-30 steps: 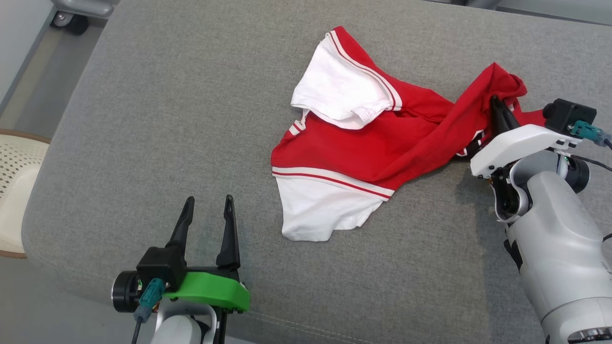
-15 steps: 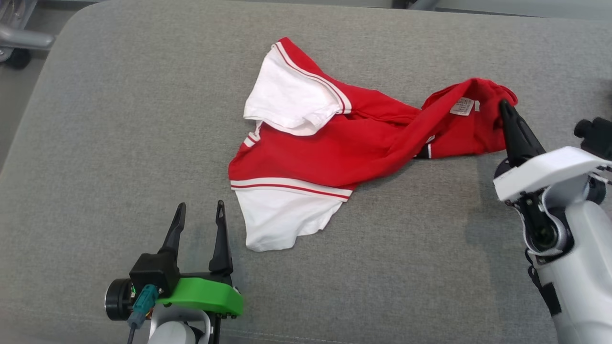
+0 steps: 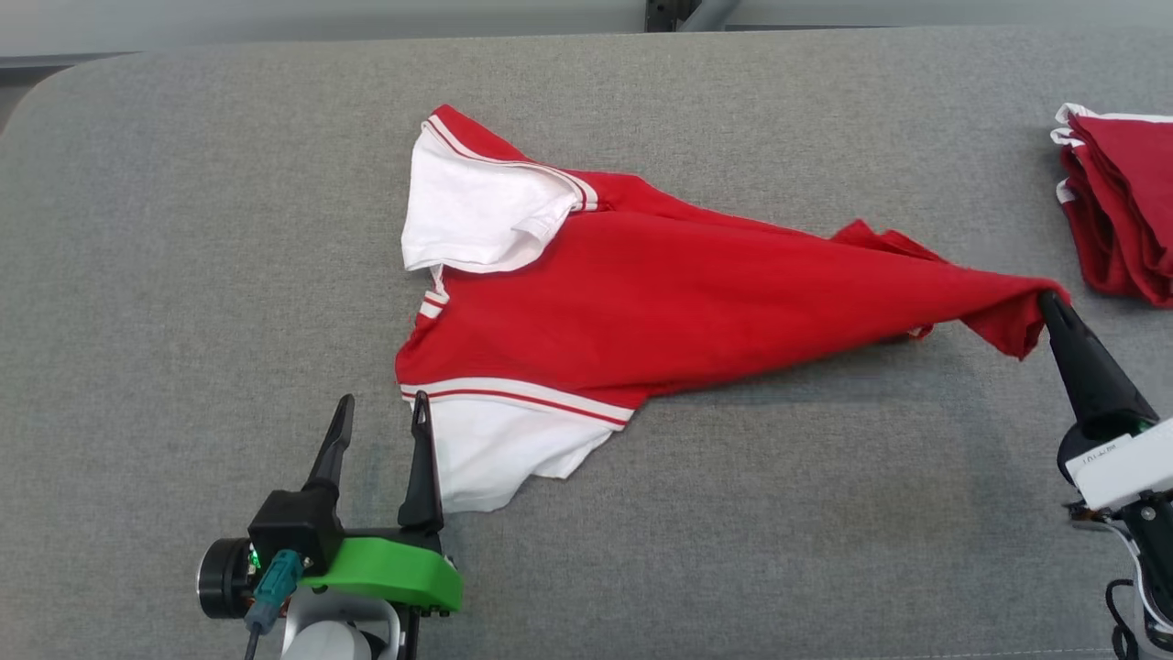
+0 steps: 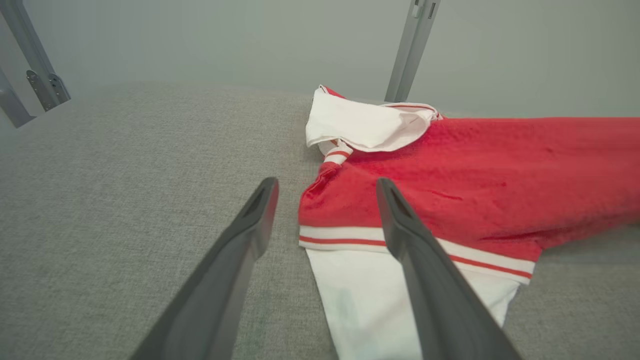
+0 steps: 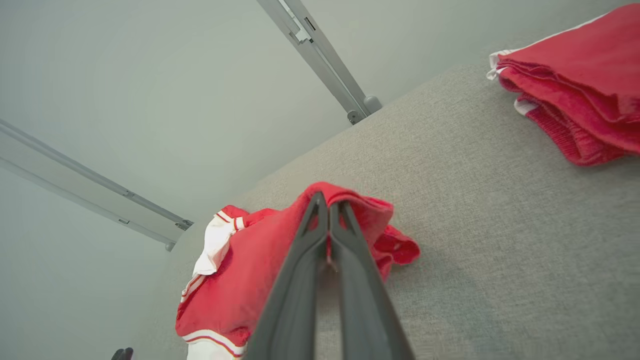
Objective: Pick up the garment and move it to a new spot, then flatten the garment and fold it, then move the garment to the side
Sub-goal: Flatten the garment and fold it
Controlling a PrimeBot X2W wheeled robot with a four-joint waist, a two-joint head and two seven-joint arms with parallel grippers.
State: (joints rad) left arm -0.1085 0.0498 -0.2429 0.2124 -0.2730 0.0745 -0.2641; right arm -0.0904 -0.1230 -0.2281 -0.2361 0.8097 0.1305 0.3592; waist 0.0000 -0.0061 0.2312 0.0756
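The garment [image 3: 641,312] is a red shirt with white, red-striped sleeves, stretched out across the grey padded table [image 3: 183,275]. My right gripper [image 3: 1047,301] is shut on its red right end, which is pulled taut and raised off the surface; the right wrist view shows the fingers pinching the garment [image 5: 240,280] at the gripper tips [image 5: 329,200]. My left gripper [image 3: 383,411] stands open at the lower left, just left of the near white sleeve [image 3: 495,449]. In the left wrist view the garment [image 4: 475,180] lies beyond the open left gripper [image 4: 325,185].
A stack of folded red garments [image 3: 1123,211] lies at the table's right edge, also in the right wrist view as a folded stack [image 5: 580,95]. Grey metal frame posts [image 4: 412,47] stand behind the table. Bare table lies to the left and front.
The camera has shifted, bringing the folded stack into view. My right gripper has pulled the garment's end rightward, stretching the crumpled red body out taut. The left gripper has moved a little sideways.
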